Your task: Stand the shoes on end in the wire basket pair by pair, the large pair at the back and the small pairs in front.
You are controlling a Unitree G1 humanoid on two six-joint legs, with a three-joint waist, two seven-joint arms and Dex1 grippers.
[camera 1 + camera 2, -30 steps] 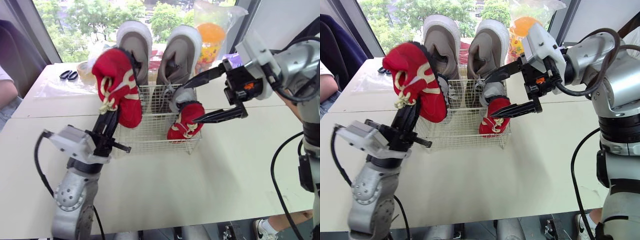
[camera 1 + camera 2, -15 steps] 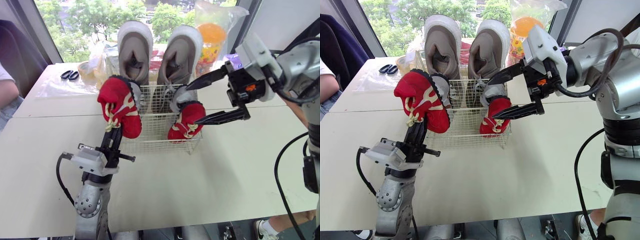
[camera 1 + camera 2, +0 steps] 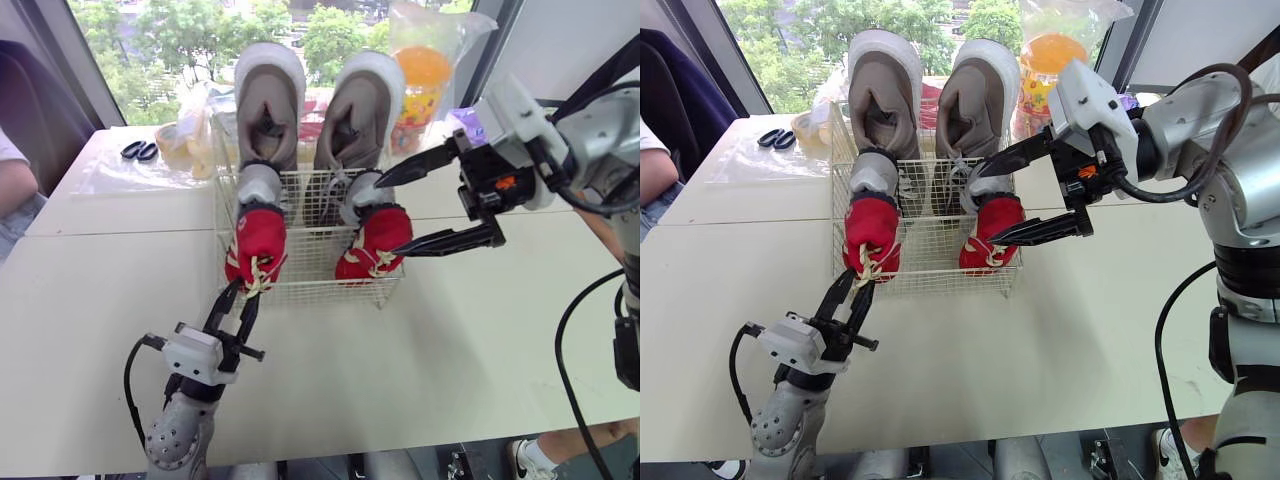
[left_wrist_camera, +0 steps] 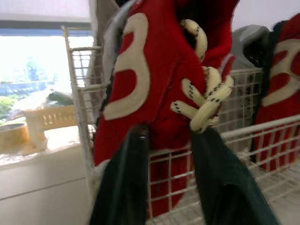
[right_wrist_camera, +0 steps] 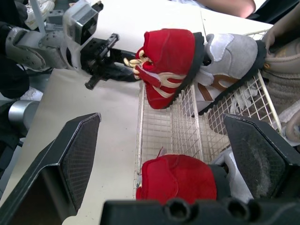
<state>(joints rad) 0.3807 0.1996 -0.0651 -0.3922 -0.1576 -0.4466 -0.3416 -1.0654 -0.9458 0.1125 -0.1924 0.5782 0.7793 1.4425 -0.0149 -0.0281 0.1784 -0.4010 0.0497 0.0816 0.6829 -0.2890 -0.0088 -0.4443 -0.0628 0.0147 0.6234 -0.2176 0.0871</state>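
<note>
Two narrow fingers of my left gripper [image 3: 242, 292] are opening at the toe and the lace knot of the left red shoe [image 3: 258, 238]. This shoe stands toe-down at the front left of the wire basket [image 3: 320, 291], and its toe is inside, behind the front wires. I judge the lace is the main danger: if it hooks on a finger when I open and pull back, the shoe comes over the rim onto the table [image 3: 450, 330]. My right gripper [image 3: 385, 216] is wide open around the right red shoe [image 3: 375, 240], close to it; a careless move there can push this shoe against the grey shoe [image 3: 365, 189] behind it
</note>
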